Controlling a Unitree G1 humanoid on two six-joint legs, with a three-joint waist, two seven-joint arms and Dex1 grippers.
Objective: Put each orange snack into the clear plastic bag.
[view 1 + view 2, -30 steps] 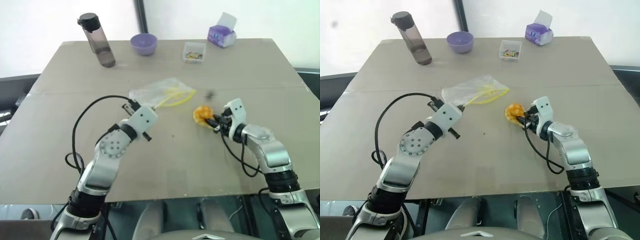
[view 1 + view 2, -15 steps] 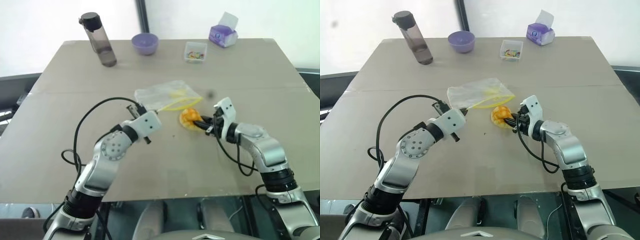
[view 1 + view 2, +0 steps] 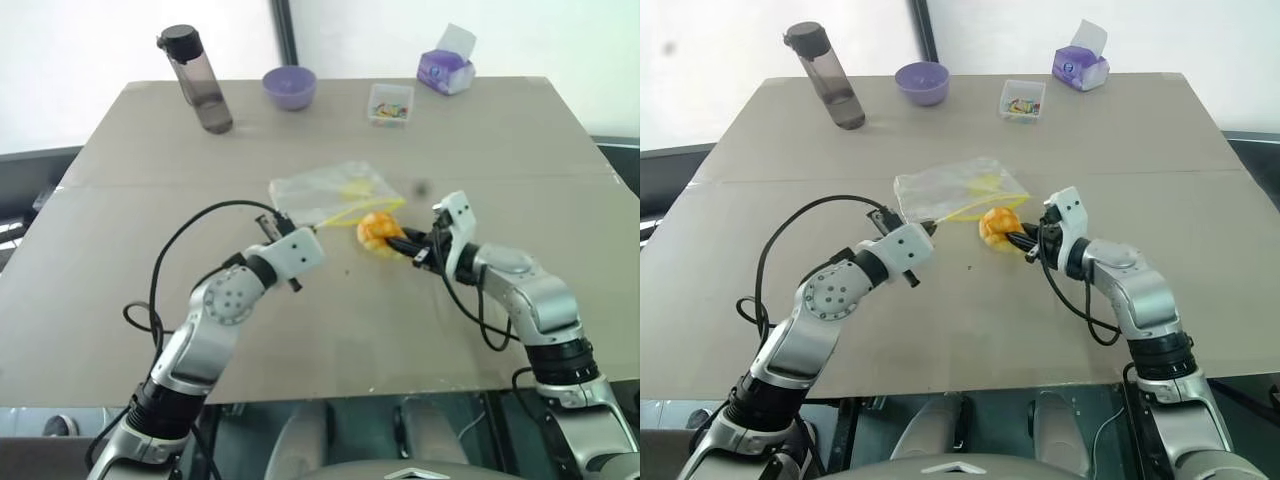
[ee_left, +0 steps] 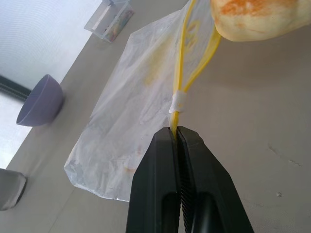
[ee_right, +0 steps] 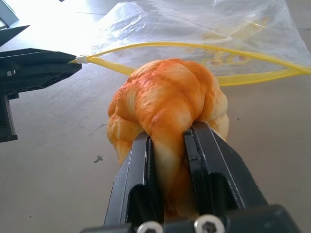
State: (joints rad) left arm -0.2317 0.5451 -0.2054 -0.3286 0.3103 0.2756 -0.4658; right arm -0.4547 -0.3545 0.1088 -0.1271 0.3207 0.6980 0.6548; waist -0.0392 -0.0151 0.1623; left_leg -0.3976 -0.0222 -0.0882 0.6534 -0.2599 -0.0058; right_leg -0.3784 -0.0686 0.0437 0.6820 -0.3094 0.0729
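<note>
The orange snack (image 3: 377, 230) hangs just above the table near its middle, pinched by my right gripper (image 5: 169, 145), whose black fingers (image 5: 210, 160) squeeze its near side. It sits right at the yellow-rimmed mouth of the clear plastic bag (image 3: 325, 190), which lies flat on the table behind it. My left gripper (image 4: 177, 133) is shut on the end of the bag's yellow strip (image 4: 181, 73), holding the mouth open. In the left wrist view the orange snack (image 4: 257, 19) hovers beside the strip.
Along the table's far edge stand a dark water bottle (image 3: 195, 80), a purple bowl (image 3: 289, 87), a small clear box of coloured bits (image 3: 390, 104) and a purple tissue box (image 3: 444, 70). A black cable (image 3: 180, 240) loops off my left arm.
My right gripper has carried the orange snack leftward and slightly up, from beside the bag to its yellow mouth. The left gripper has kept its hold on the strip.
</note>
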